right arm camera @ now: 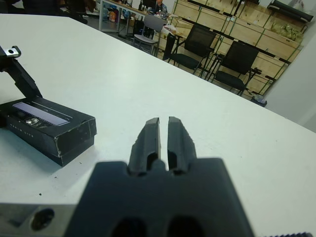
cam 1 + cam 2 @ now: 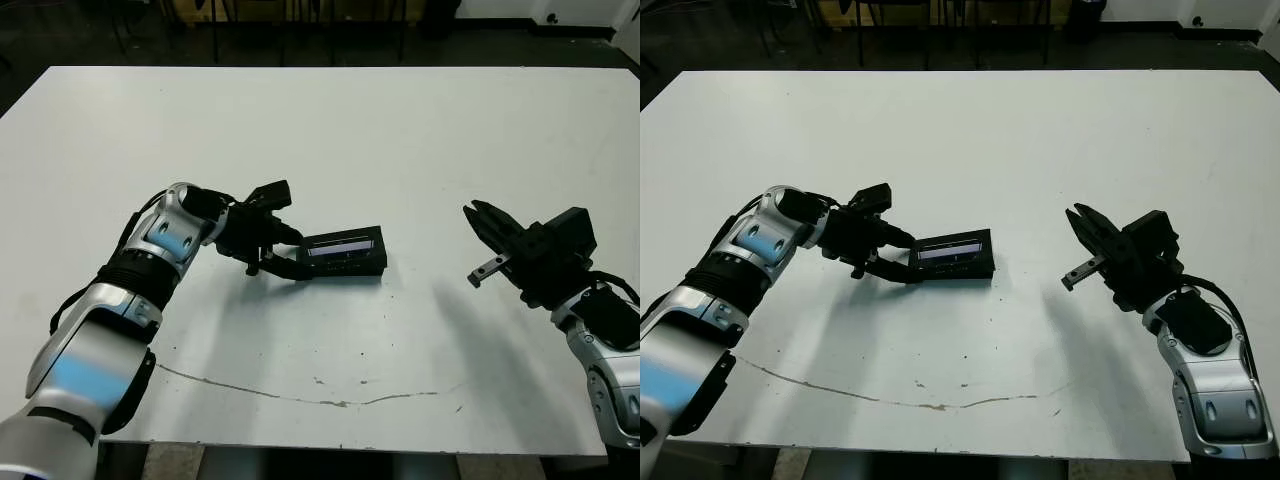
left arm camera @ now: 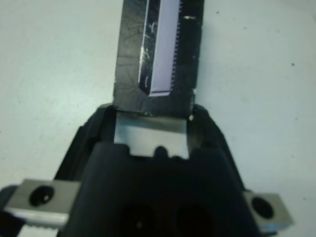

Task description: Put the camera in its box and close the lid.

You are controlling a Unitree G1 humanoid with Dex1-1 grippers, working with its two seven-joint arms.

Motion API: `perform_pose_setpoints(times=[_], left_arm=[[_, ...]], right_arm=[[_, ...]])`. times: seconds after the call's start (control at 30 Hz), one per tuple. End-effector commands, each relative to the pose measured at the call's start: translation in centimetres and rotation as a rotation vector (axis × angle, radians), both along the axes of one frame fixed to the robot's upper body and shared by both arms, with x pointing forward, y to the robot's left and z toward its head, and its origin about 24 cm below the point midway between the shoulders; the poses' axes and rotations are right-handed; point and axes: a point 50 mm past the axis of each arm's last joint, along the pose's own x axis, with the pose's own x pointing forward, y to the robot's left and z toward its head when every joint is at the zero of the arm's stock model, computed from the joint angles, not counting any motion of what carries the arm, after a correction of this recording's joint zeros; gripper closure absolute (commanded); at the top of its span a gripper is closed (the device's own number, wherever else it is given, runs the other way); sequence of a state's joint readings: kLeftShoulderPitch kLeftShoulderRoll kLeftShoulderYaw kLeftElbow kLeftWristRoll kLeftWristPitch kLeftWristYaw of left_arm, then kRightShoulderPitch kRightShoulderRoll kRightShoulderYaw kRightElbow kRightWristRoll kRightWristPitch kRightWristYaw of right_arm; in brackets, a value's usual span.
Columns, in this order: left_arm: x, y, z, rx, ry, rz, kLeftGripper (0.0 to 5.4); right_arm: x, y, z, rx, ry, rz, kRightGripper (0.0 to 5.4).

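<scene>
The box (image 2: 345,262) lies near the table's middle with the lid (image 2: 343,243) flat on top, pale strip facing up. The camera is hidden from view. My left gripper (image 2: 293,254) is at the box's left end, open, one finger on each side of that end; the left wrist view shows the lid (image 3: 158,49) running away from between the fingers. My right gripper (image 2: 472,213) hovers above the table well to the right of the box, shut with nothing in it. The right wrist view shows its fingertips (image 1: 170,129) close together and the box (image 1: 49,126) off to one side.
A thin brownish crack line (image 2: 300,395) runs across the white table (image 2: 330,120) near the front edge. Beyond the table's far edge, the right wrist view shows black chairs (image 1: 237,61) and wooden crates (image 1: 217,19).
</scene>
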State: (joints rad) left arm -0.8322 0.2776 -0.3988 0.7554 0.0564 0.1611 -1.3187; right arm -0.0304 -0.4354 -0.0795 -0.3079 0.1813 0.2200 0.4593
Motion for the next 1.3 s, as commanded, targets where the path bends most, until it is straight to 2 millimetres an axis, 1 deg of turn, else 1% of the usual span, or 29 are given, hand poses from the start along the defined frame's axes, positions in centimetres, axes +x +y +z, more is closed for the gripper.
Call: perform_pose_setpoints(times=[0.03, 0.27, 0.6, 0.87, 1.03, 1.2, 1.3], left_arm=[[-1.2, -2.4, -2.4, 0.036, 0.092, -0.066, 2.93], [-1.0, -2.7, -1.9, 0.111, 0.051, -0.125, 2.93], [-0.4, -2.5, -0.7, 0.203, 0.028, -0.15, 2.93], [-0.3, -2.2, -0.4, 0.218, 0.032, -0.167, 2.93], [-0.4, -1.2, -0.8, 0.279, -0.02, -0.231, 2.02], [-0.5, 0.2, -0.9, 0.293, -0.032, -0.258, 1.13], [-0.8, 1.4, -1.0, 0.271, -0.015, -0.272, 0.62]], right_arm=[[-0.1, -0.2, -0.5, -0.008, 0.032, -0.009, 5.4], [-0.1, -0.1, -0.6, -0.001, 0.028, -0.006, 5.4], [-0.2, 0.0, -0.9, 0.021, 0.051, -0.006, 5.4], [-0.2, 0.2, -1.0, 0.032, 0.061, 0.006, 5.4], [-0.4, 0.1, -0.9, 0.02, 0.066, -0.002, 5.4], [-0.5, 0.2, -0.8, -0.005, 0.06, -0.007, 5.4], [-0.5, 0.2, -0.8, -0.006, 0.053, 0.001, 5.4]])
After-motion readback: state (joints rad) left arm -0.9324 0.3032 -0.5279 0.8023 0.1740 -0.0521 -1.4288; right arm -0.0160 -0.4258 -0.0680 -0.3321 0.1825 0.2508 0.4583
